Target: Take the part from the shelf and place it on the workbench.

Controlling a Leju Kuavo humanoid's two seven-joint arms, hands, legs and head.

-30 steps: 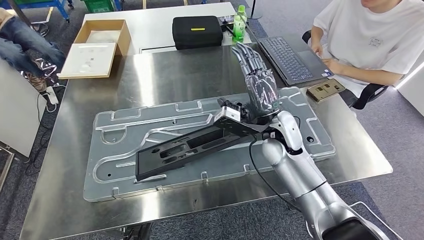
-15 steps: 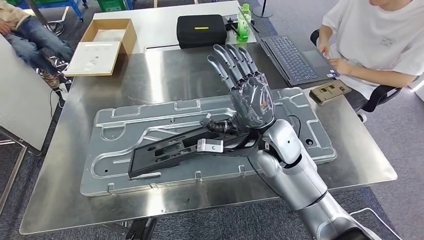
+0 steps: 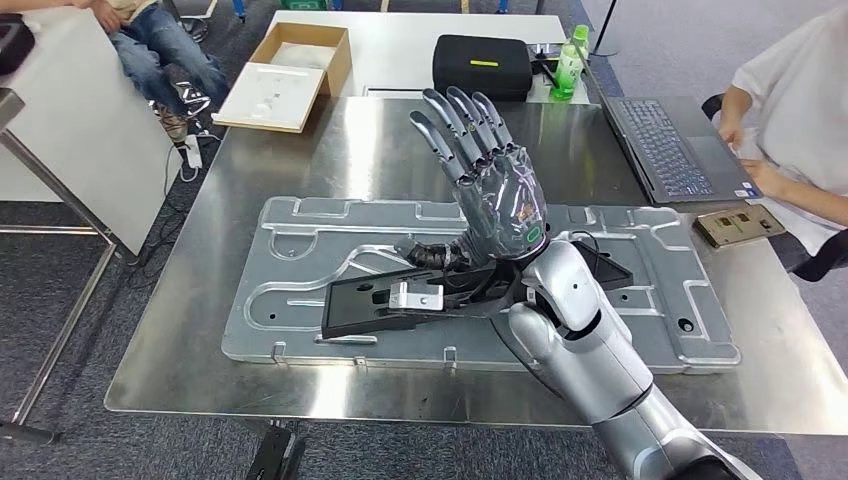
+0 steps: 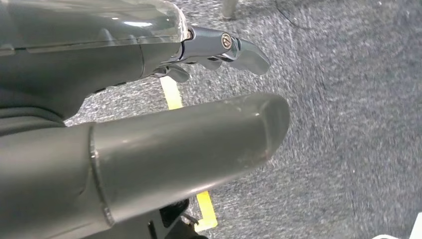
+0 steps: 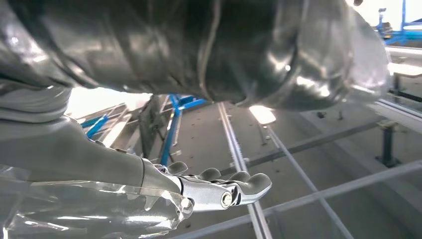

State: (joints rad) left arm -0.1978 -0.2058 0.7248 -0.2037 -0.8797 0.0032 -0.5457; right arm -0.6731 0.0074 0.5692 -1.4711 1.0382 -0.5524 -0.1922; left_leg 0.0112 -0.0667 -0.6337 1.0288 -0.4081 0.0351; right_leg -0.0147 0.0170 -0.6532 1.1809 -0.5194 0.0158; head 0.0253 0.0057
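Observation:
The long black part [image 3: 365, 305] lies flat on a grey moulded metal plate [image 3: 300, 240] that covers the middle of the steel workbench [image 3: 330, 150]. My right hand [image 3: 495, 195] is raised above the part's right half, fingers spread wide and pointing up and away, thumb reaching left just over the part; nothing is held in it. My forearm hides the middle of the part. In the right wrist view the fingers [image 5: 234, 189] are stretched out with nothing between them. My left hand [image 4: 149, 139] hangs over the grey carpet, fingers apart and holding nothing.
A laptop [image 3: 670, 150] and a gold-coloured device [image 3: 740, 225] sit at the bench's right, where a person [image 3: 800, 120] is seated. Behind the bench stand a black case [image 3: 480, 68], a green bottle [image 3: 567, 50] and a wooden box [image 3: 290, 70]. A white table [image 3: 70, 130] stands left.
The camera has swung, shifting the whole scene rightward. My right hand turned from edge-on to fingers fanned out, and the part stayed lying flat on the plate.

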